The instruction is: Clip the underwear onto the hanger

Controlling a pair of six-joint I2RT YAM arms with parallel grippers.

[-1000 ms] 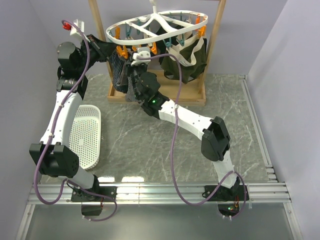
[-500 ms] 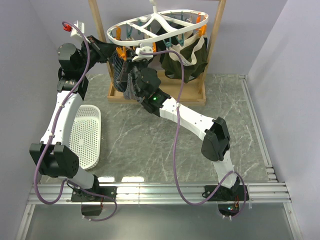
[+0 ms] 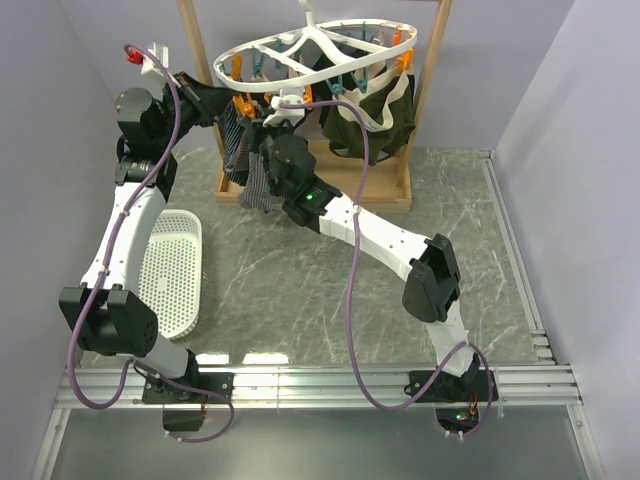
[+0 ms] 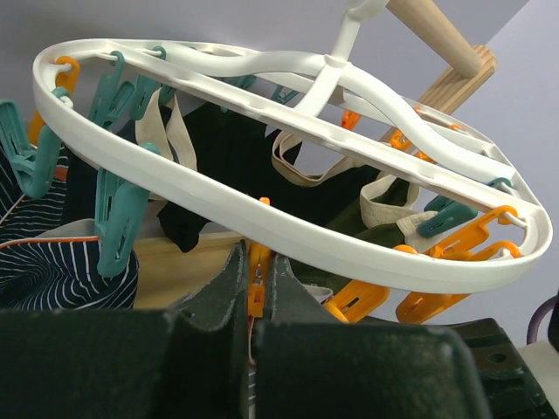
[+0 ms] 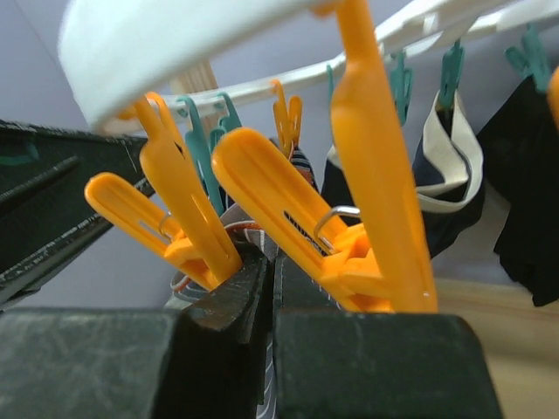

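The right claw (image 5: 269,262) is clenched on a fold of the light grey finely striped underwear (image 3: 258,188), a sliver of the striped cloth showing between its dark fingers. It sits right under the near rim of the white plastic oval ring hanger (image 4: 218,205). Two orange plastic clips (image 5: 288,218) dangle from that rim, and their lower ends meet the fingertips. The rest of the underwear hangs loose below this claw, above the grey marbled bench (image 3: 300,300).

The left claw (image 4: 256,262) is also clenched, raised under the hanger's left side. An orange clip is held between its tips, but what it pinches I cannot tell.

Teal plastic clips (image 4: 118,218) hang along the left rim. A dark navy striped garment (image 4: 61,271) hangs beside them, and a dark olive garment with cream waistband (image 3: 375,120) hangs on the far right side. The hanger hangs inside a wooden frame (image 3: 415,110). A white perforated plastic basket (image 3: 170,270) lies on the bench by the left arm.
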